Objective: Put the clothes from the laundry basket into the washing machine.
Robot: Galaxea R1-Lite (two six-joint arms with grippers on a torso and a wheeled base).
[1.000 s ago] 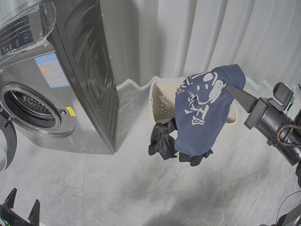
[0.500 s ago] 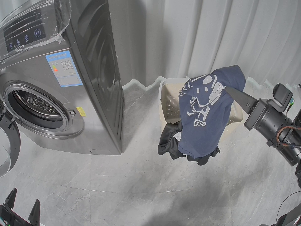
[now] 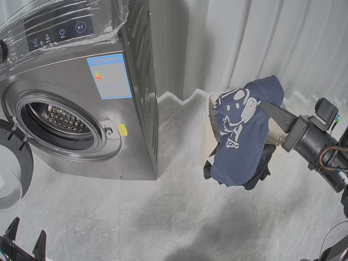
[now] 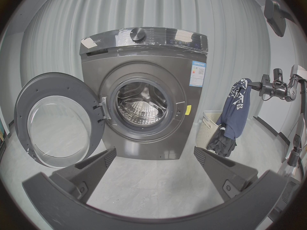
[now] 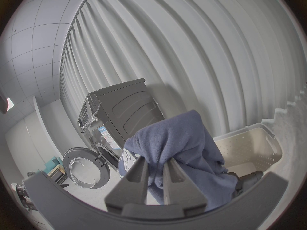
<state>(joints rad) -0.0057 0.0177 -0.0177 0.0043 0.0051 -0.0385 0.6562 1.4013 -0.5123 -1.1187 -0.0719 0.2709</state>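
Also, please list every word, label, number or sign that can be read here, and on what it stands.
No text reads clearly enough to quote.
Blue label on the washing machine front: print too small.
Yellow sticker beside the door opening: too small.
Control panel: lit symbols under plastic film, no legible words.
Navy shirt in the right gripper: white graphic, lettering not legible.

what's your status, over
Right gripper shut on blue shirt, hanging by laundry basket, black garment dangling beneath. Left gripper open, empty. Washing machine door open, floor clear.

Pale pleated curtain (image 3: 253, 29) behind — grey marbled floor tiles (image 3: 163, 214) below.
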